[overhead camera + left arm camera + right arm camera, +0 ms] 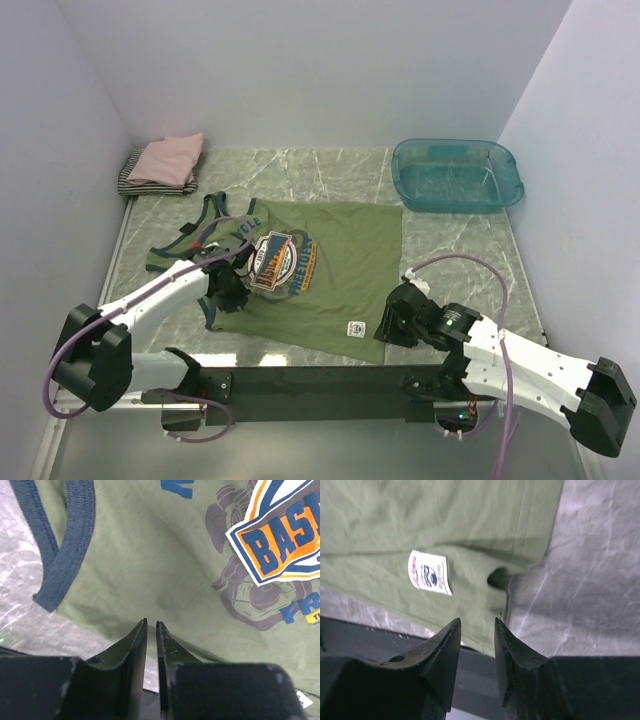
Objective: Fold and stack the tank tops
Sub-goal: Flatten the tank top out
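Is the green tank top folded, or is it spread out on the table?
Spread out. The green tank top lies flat, chest print facing up, straps and hem both showing; only one hem corner is rumpled.

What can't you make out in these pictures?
Left wrist: whether the left gripper pinches the tank top; the contact is hidden beneath it.
Left wrist: the print, cut off by the right edge.
Right wrist: the label wording, too small and blurred.
Top view: the striped top, mostly under the pink one.
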